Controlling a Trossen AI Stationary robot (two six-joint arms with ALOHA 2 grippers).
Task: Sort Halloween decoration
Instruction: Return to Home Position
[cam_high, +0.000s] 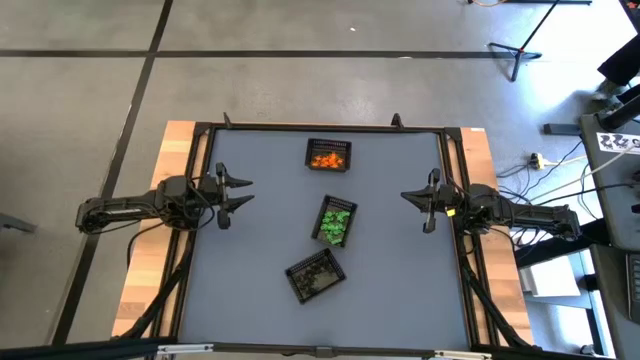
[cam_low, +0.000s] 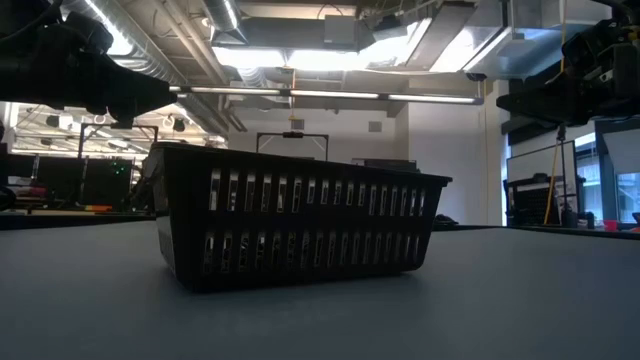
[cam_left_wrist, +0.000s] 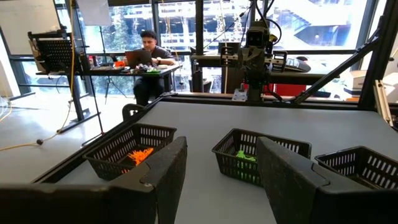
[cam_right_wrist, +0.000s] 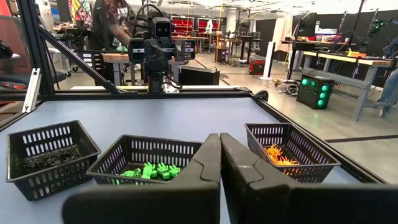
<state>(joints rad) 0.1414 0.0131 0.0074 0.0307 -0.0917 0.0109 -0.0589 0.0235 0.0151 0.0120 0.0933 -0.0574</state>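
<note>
Three small black mesh baskets stand on the grey table. The far one (cam_high: 328, 155) holds orange Halloween decoration (cam_right_wrist: 278, 154), the middle one (cam_high: 336, 221) green pieces (cam_right_wrist: 151, 170), the near one (cam_high: 316, 275) black pieces (cam_right_wrist: 50, 157). My left gripper (cam_high: 243, 194) waits open at the table's left edge, held level above the surface. My right gripper (cam_high: 408, 197) waits shut at the right edge, also level. Neither is near a basket.
A dark frame (cam_high: 330, 127) runs around the grey table top. The near basket (cam_low: 295, 225) fills the middle of the low view. Beyond the table a person (cam_left_wrist: 148, 46) sits at a desk, and another person (cam_right_wrist: 112, 25) stands by benches.
</note>
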